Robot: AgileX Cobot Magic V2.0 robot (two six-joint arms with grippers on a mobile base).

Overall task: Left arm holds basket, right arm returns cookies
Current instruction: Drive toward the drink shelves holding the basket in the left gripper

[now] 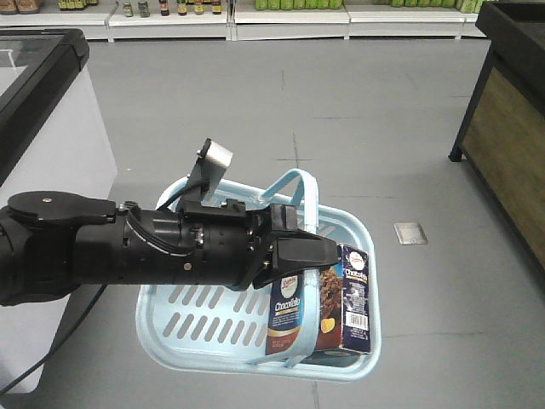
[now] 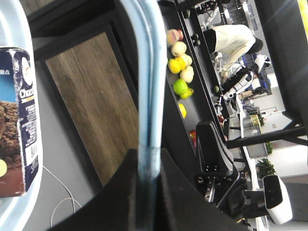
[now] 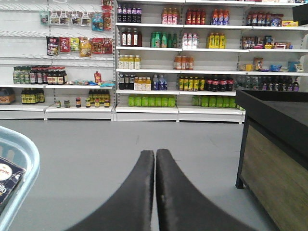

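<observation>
Bulky black, my left claw (image 1: 300, 249) clenches the slotted blue plastic basket (image 1: 194, 331) by its hoop (image 2: 147, 72); navy cookie carton (image 1: 291, 311) stands inside; right claw (image 3: 155, 161) closed, empty.

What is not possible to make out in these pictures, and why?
Front view: the left gripper hides the top edge of the cookies and part of the basket.
Left wrist view: the left edge cuts off the cookies; the basket handle is blurred.
Right wrist view: labels on the shelf bottles are too small.
</observation>
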